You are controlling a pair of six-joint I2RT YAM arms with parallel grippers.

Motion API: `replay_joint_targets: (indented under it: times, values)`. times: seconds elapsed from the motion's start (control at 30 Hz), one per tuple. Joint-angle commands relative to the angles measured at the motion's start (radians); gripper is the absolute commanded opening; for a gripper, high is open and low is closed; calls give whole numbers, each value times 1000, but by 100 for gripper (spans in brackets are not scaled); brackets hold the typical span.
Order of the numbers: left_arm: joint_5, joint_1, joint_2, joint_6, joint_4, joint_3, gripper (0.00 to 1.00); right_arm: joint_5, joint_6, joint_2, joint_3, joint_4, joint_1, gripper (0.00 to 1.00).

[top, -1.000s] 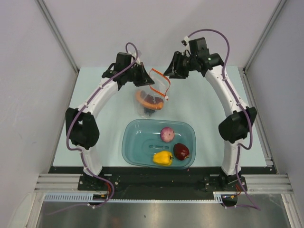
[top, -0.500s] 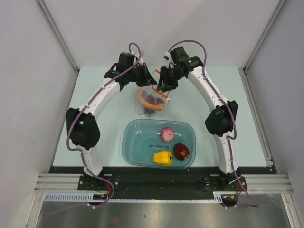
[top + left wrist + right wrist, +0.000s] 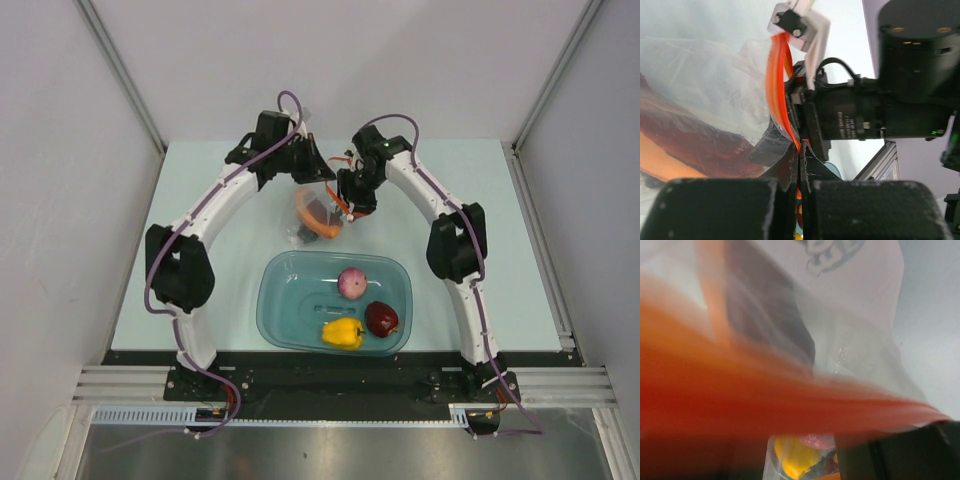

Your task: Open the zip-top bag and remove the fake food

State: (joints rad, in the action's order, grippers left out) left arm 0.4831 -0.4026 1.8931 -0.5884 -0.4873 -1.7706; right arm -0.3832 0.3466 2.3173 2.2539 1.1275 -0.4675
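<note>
Hanging bag (image 3: 317,213): held up between the two grippers at mid-width of the table (image 3: 520,230), nearer the far edge than the near one. Whether its bottom touches the tabletop cannot be told.
Strip (image 3: 776,85): orange-red, along the bag's mouth. In the left wrist view it rises from the left fingertips up and away. In the right wrist view it is a blurred orange band right across the lens.
Inside the bag: slice (image 3: 312,220), orange and maroon, curved against the plastic. The berries (image 3: 300,237) are a dark lump at the bag's low end, on its near-left.
Left gripper (image 3: 801,159): jaws pressed together on the strip, pinching the bag at its far-left top.
Right gripper (image 3: 352,196): against the bag's right side at the mouth, just beside the left gripper. It is about half open, its own view smeared by plastic and strip.
Tub (image 3: 300,290): teal, at mid-width by the near edge, just nearward of the bag and apart from both grippers.
Inside the tub: onion (image 3: 351,282) toward the far side, apple (image 3: 381,318) near-right, pepper (image 3: 343,333) near-middle. Apple and pepper lie just beside each other.
In the way: crinkled plastic covers most of the right wrist lens, with only yellow and pink blurs showing through it low down.
</note>
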Motion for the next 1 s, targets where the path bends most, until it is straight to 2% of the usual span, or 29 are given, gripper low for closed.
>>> replay_joint_targets:
  times: [0.0,0.13,0.33,0.5,0.8,0.97]
  values:
    - [20,-13,14,-27,47,-49,0,-71,69,-15,-85,-58,16,54]
    - [23,-22,24,-33,55,-47,0,-175,159,-39,-221,-178,26,56]
    - [25,-38,37,-42,61,-52,0,-290,342,-48,-309,-345,30,61]
    - [20,-44,35,-41,56,-52,0,-299,472,-96,-404,-532,49,62]
    - [26,-45,41,-44,56,-61,0,-430,454,-87,-448,-624,52,62]
    - [31,-48,44,-47,52,-75,0,-442,543,-105,-527,-779,46,61]
